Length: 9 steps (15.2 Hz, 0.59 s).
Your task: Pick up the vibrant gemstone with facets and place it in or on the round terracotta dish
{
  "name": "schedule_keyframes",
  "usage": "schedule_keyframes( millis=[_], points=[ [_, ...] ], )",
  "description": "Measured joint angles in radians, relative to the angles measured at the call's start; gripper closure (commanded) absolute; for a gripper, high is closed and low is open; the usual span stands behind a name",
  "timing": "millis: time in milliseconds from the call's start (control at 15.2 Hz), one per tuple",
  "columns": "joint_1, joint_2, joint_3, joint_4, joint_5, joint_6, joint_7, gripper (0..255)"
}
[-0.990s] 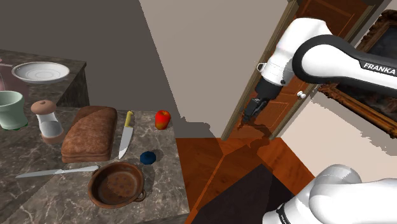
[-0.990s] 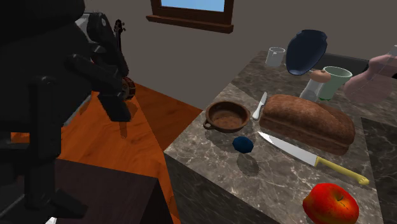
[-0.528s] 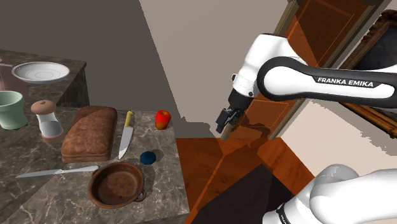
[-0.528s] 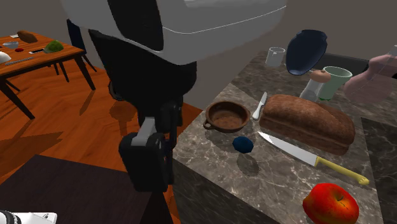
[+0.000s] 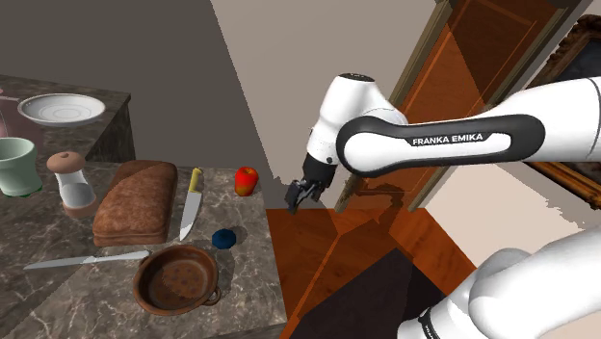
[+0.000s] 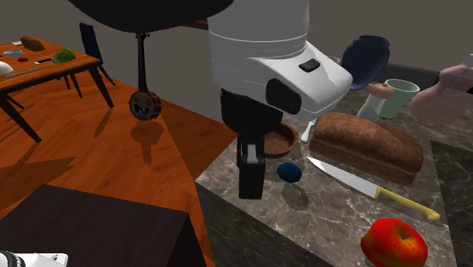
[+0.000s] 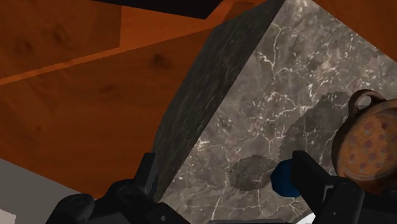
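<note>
Behind 1 black finger (image 7: 318, 184), the blue gem (image 7: 283, 178) half hides, on the counter (image 7: 280, 95) beside the brown dish (image 7: 369, 146). The gripper (image 5: 295, 197) hangs by the counter's edge, fingers wide apart, holding nothing.

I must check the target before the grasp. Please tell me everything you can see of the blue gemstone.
The blue gemstone is small, dark blue, roughly round and faceted. It lies on the dark marbled counter near its edge, close to the brown round dish but apart from it. Only the counter touches it. The open fingers hang above and aside, not around it; in the wrist view one of them hides part of the stone.
</note>
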Motion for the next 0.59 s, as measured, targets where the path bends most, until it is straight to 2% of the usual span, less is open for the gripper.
schedule_keyframes(
  millis=[396,594],
  points=[
    [0.011,0.252,0.074,0.127,-0.128,0.109,0.162,0],
    [0.031,0.374,0.081,0.189,-0.208,0.152,0.238,0]
  ],
)
